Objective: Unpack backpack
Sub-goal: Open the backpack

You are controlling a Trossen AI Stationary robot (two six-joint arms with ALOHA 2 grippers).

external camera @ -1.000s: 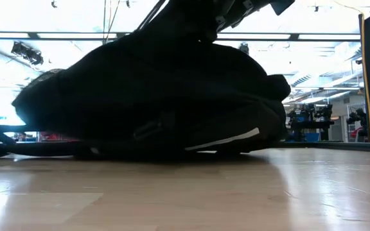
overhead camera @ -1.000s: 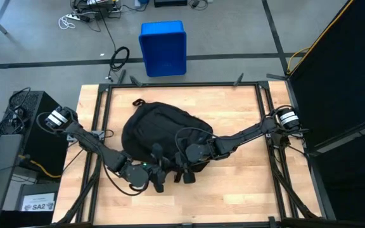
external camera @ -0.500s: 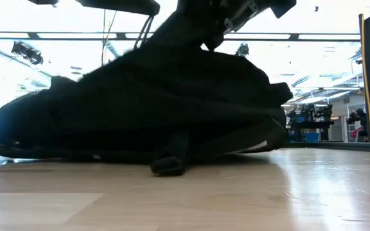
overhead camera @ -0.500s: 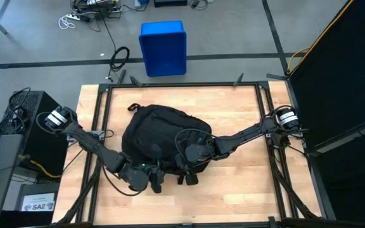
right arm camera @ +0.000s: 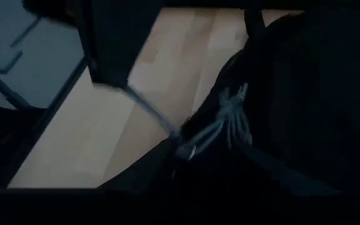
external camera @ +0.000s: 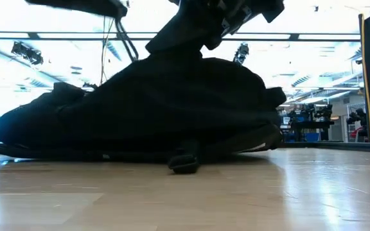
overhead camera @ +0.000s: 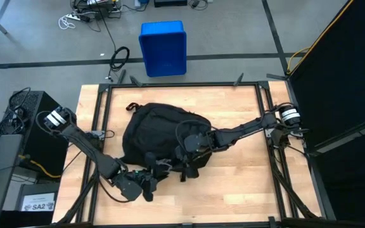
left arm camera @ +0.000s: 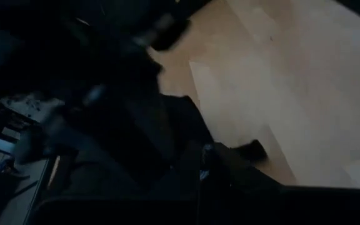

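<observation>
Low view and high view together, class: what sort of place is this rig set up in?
Probably a robotics lab or workshop: a framed wooden table on a grey concrete floor, loose cables and a blue bin beside it, and ceiling strip lights over a big open room.

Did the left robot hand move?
Yes. The left gripper has slid toward the table's near-left edge, farther from the blue bin, tugging the backpack.

Dark jointed arms — white-banded bases, black cables.
</observation>
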